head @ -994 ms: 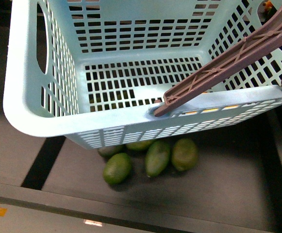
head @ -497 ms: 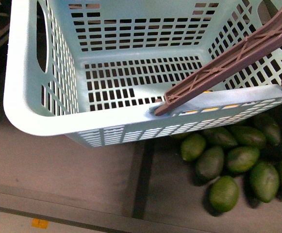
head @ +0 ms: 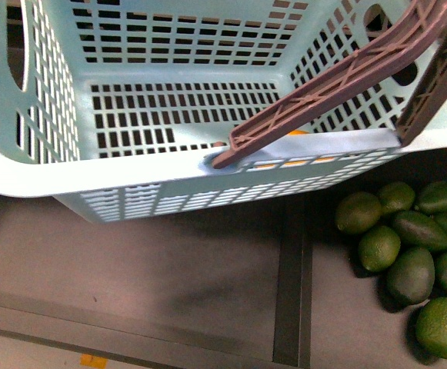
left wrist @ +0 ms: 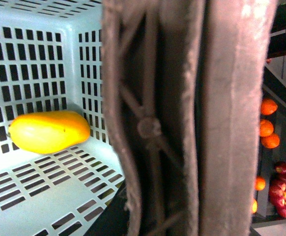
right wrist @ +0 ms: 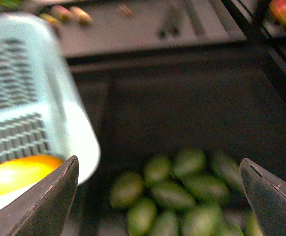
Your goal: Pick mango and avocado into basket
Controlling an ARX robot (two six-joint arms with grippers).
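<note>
Mango (left wrist: 49,132) seemingly against basket (head: 23,173) wall; avocados (head: 411,273) beside outer rim.

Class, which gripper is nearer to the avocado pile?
Right. The right gripper hangs open over the avocados; the left gripper is out of sight, its wrist camera close against the basket handle, no avocados there.

The basket (head: 131,175) was smooth light blue plastic with a faint sheen, its handle (head: 323,92) matt, ribbed brown plastic. The mango (left wrist: 49,132) had smooth, glossy skin; the avocados (head: 411,273) looked dull.
</note>
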